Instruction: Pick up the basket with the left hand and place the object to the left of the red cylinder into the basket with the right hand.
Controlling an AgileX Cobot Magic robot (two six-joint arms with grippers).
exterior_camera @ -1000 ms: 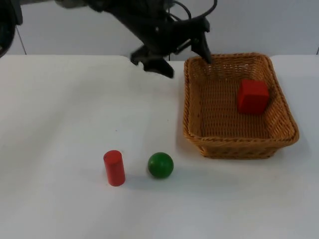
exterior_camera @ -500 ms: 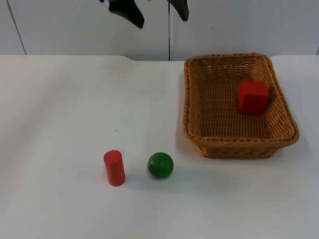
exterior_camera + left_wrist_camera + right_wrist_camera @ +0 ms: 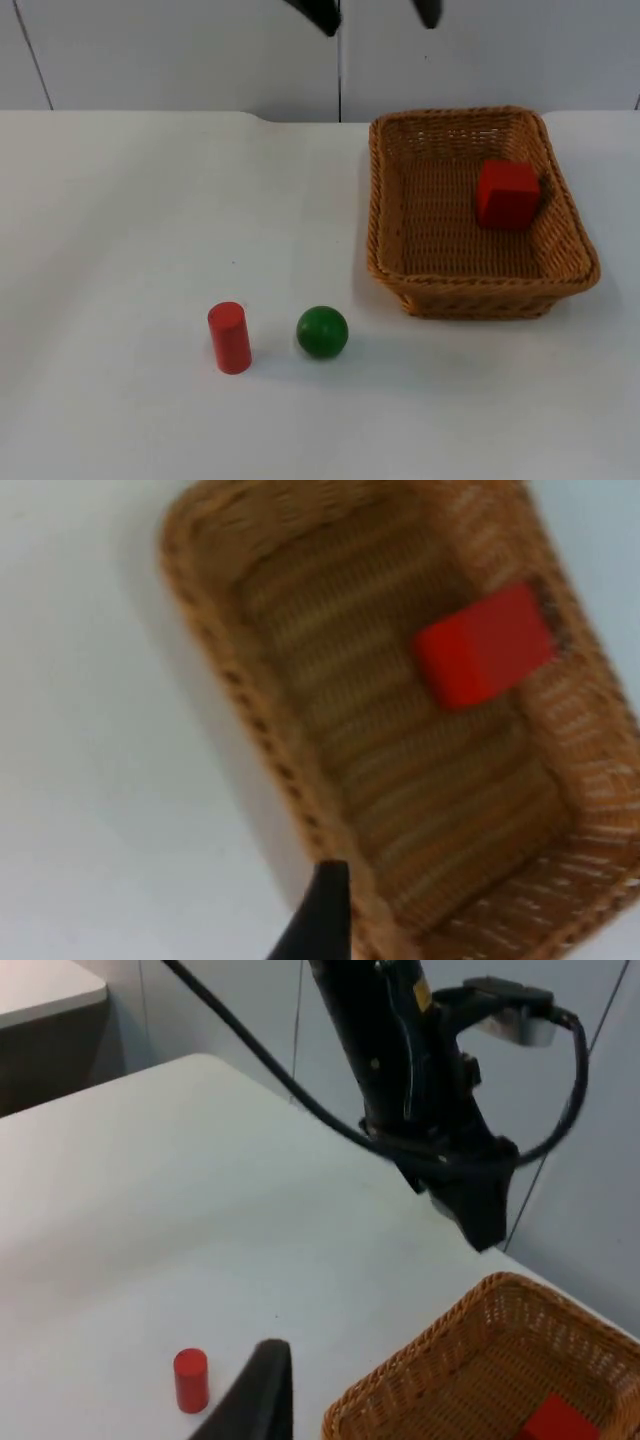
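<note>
A woven basket (image 3: 385, 200) stands on the white table at the right, with a red cube (image 3: 507, 194) inside near its far right wall. A red cylinder (image 3: 229, 337) stands upright near the front, and a green ball (image 3: 322, 331) lies just to its right. My left gripper (image 3: 372, 10) hangs open high above the basket's far left corner, holding nothing. From the left wrist I look down on the basket (image 3: 250, 710) and the cube (image 3: 485, 645). My right gripper (image 3: 262, 1400) waits raised, facing the cylinder (image 3: 190, 1380) and the basket (image 3: 440, 1360).
A grey partition wall (image 3: 180, 50) closes the table's far edge. Bare white table top (image 3: 120, 220) stretches left of the basket and around the cylinder and ball. The left arm (image 3: 410, 1070) stands over the basket's far side.
My left gripper has risen from the basket's far left corner to the picture's upper edge and shifted right, fingers still apart. Basket, cube, cylinder and ball have not moved.
</note>
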